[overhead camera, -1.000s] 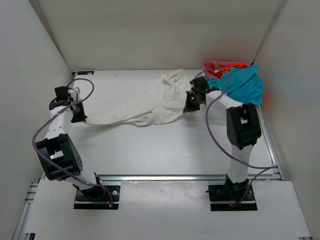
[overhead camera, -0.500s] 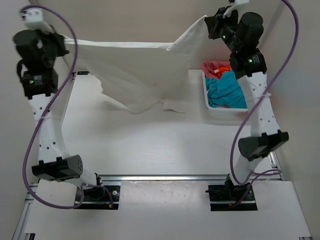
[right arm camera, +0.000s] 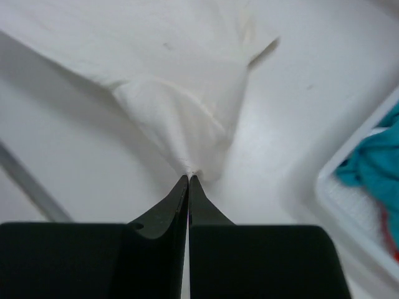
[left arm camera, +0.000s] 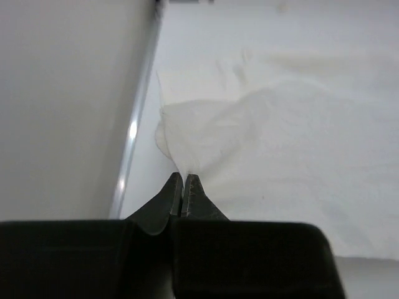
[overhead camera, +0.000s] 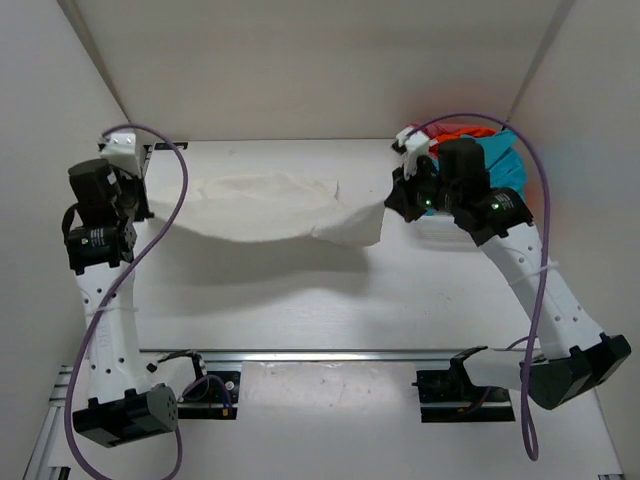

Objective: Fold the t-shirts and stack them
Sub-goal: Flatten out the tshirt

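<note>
A white t-shirt hangs stretched between my two grippers above the table. My left gripper is shut on its left edge, and in the left wrist view the cloth bunches right at the closed tips. At the other end my right gripper is shut on the shirt's right corner; its wrist view has the fabric fanning out from the pinched tips. A teal-blue t-shirt, an orange one and a pinkish-red one lie heaped in the basket behind the right arm.
The white mesh basket stands at the back right corner of the table. Walls close the table on the left, back and right. A metal rail runs along the near edge by the arm bases.
Both arms have come down from high up, lowering the spread white t-shirt toward the table. A second ago it lay crumpled on the surface between the grippers.
</note>
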Controlling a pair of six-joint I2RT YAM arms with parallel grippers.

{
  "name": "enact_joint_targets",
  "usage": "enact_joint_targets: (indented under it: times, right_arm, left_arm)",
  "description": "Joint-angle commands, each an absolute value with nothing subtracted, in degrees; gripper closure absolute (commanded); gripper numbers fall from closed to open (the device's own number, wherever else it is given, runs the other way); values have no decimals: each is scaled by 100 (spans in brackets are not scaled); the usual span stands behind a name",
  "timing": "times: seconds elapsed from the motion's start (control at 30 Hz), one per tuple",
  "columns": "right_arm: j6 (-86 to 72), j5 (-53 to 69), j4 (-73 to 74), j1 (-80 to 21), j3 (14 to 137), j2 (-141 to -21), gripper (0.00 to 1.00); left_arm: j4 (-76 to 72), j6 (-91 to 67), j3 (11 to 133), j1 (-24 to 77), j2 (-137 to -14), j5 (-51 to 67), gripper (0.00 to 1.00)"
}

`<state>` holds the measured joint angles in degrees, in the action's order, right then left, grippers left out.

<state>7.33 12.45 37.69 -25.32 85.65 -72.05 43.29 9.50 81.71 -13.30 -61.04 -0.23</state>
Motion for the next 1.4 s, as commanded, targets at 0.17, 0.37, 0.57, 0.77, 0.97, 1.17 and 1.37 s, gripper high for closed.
enact_joint_targets:
  times: [0.17, 0.37, 0.57, 0.77, 0.97, 1.17, 1.37]
  right_arm:
    - [765, 2918, 4353, -2024, 8682, -8463, 100]
    - [641, 1716, 3533, -1398, 13347, -11279, 100]
    - [1660, -692, 555, -1564, 14808, -11632, 100]
    - [2435, -1064, -928, -1977, 13613, -10397, 100]
    - [2470, -1028, -88, -2530, 11246, -9011, 100]
    - [2805, -1362, 725, -3795, 7379, -6727, 100]
    - [2276, 490, 3836, -4025, 6523, -6012, 100]
  left_arm:
    - [5388, 897, 7082, -1152, -7343, 1203, 100]
    - [4959, 291, 11019, -889, -9612, 942, 100]
    - [802, 203, 10973, -799, -8492, -244, 100]
    - [535, -10, 11103, -1327, -7990, 489, 100]
    - [1098, 632, 8750, -1309, -6411, 1028, 100]
    - [2668, 1308, 6937, -1178, -5275, 476, 100]
    - [4418, 1705, 6171, -1169, -4511, -149, 100]
